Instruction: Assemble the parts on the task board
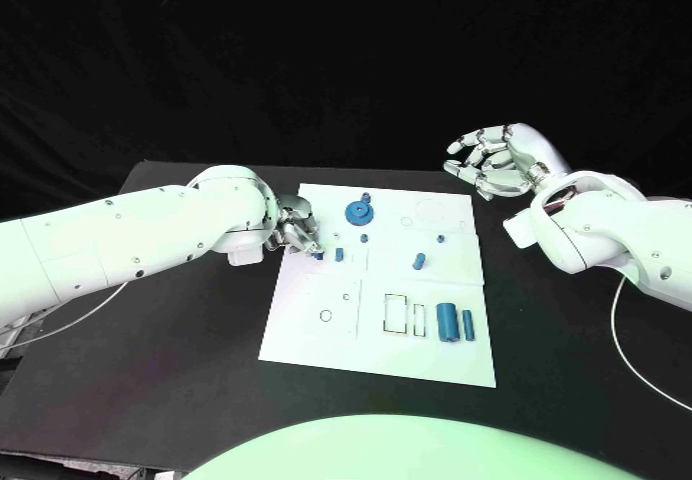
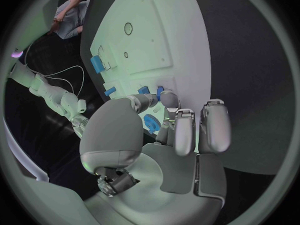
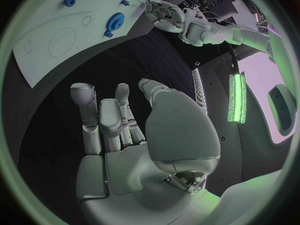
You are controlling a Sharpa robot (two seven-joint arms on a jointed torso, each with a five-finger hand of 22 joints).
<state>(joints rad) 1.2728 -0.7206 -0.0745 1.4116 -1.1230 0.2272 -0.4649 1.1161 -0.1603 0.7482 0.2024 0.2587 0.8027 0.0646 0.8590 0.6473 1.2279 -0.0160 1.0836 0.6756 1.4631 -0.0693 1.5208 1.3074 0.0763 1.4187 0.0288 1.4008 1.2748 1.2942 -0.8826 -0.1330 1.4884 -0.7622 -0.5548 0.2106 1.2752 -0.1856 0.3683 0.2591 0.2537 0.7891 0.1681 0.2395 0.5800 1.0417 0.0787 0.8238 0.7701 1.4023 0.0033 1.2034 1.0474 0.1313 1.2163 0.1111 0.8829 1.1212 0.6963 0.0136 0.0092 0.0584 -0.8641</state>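
A: Where is the task board?

B: It lies flat in the middle of the black table, a white plate with outlined slots drawn on it. Take it as the landmark.

A: And the parts?

B: A blue gear sits near the board's far edge, left of the middle. A small blue peg lies near the middle of the board, and a tinier blue piece sits just beyond it. Two blue cylinders lie side by side near the board's right edge, toward the near end, next to a rectangular outline. Two small blue pieces lie by the board's left edge.

A: The left hand?

B: It is over the board's left edge, near the far corner, with its fingers reaching down at those two small pieces. In the left wrist view the fingertips are right at a blue piece (whether they actually pinch it, I cannot tell).

A: And the right hand?

B: It hangs off the board, beyond its far right corner, above the dark table. Its fingers are curled loosely but apart, and the right wrist view shows the palm with nothing in it. That same view shows the gear on the board.
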